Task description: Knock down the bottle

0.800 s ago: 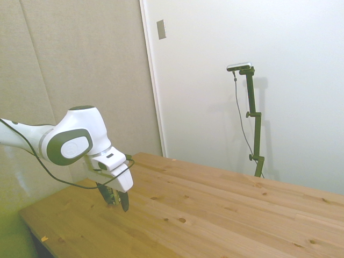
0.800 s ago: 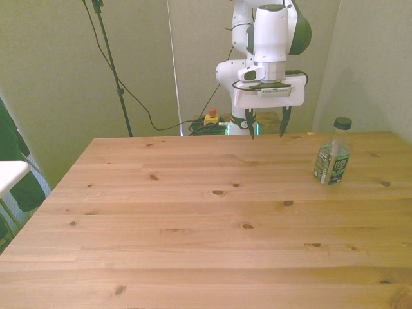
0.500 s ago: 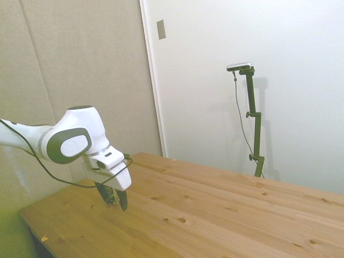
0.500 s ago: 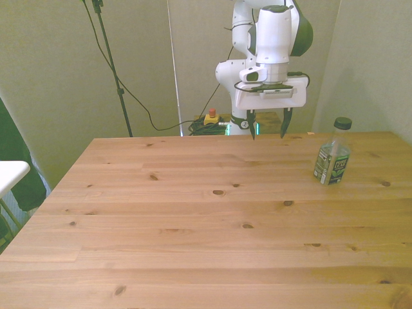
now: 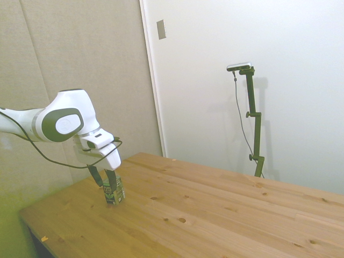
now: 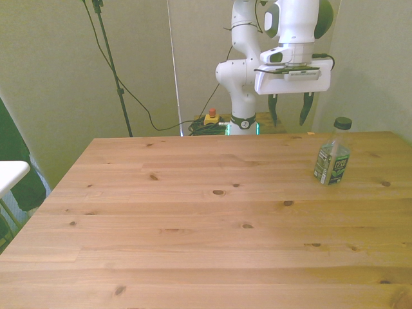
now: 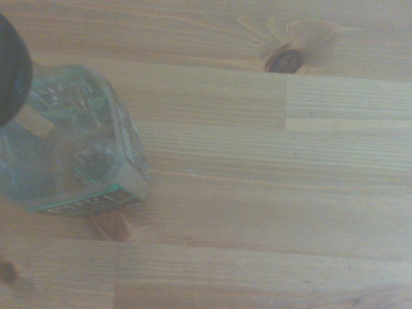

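We are finding almost nothing we can read. The bottle [image 6: 332, 159] is carrying a dark green-and-white label [image 6: 331, 167] with white print, but the lettering is showing too small and blurred to make out in the front [image 6: 331, 167], side [image 5: 113, 192] or wrist view [image 7: 84, 205]. A round disc [image 6: 244, 123] at the robot's base is showing what looks like a "2".

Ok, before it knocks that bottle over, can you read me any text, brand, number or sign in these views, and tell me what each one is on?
"2": on the round marker at the foot of the robot arm, front view.
Label of the bottle: white print on dark green, too small to read in the front view, and blurred in the wrist view.
Side view: the label shows, but nothing on it is readable.
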`<state>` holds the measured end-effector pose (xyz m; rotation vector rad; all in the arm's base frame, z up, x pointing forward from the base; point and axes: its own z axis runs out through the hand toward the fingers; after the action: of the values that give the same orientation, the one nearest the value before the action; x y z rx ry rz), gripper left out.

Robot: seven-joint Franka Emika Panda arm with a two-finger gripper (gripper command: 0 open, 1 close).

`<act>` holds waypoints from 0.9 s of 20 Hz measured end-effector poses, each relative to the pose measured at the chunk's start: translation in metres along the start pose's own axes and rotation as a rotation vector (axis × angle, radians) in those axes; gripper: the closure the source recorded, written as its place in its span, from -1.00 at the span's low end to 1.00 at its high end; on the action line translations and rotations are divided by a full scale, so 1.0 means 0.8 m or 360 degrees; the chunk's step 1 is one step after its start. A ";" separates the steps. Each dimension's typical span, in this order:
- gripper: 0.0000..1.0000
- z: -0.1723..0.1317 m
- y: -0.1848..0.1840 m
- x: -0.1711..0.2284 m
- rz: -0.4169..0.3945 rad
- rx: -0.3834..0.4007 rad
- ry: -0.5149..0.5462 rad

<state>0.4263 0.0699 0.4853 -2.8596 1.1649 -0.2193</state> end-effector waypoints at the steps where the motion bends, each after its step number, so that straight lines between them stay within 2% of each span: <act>1: 1.00 -0.002 -0.004 -0.002 0.0007 0.0000 0.0001; 10: 1.00 -0.012 -0.060 -0.038 0.0005 0.0007 0.0033; 18: 1.00 -0.012 -0.117 -0.045 0.0030 -0.0011 0.0095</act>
<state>0.4640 0.1621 0.4997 -2.8658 1.2048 -0.3025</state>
